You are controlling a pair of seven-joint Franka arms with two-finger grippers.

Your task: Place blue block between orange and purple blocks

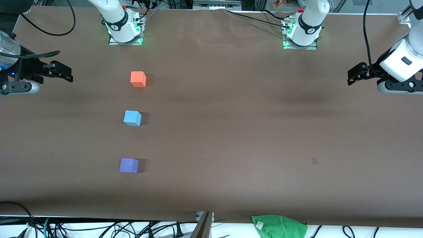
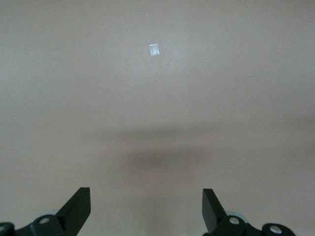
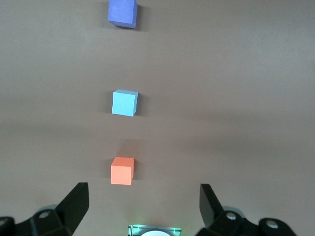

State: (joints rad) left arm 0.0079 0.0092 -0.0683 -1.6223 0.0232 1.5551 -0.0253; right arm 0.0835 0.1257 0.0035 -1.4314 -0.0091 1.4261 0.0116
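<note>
Both arms are running partly out of frame at the table's ends. The blue block, a matte sky-blue cube, is sitting between the orange block and purple block. The left gripper and right gripper are hanging spread wide, gripping nothing.

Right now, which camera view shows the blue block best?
The right wrist view: the blue block sits mid-frame, large, between the orange block and the purple block. The front view shows it smaller. The left wrist view shows only bare table.
</note>
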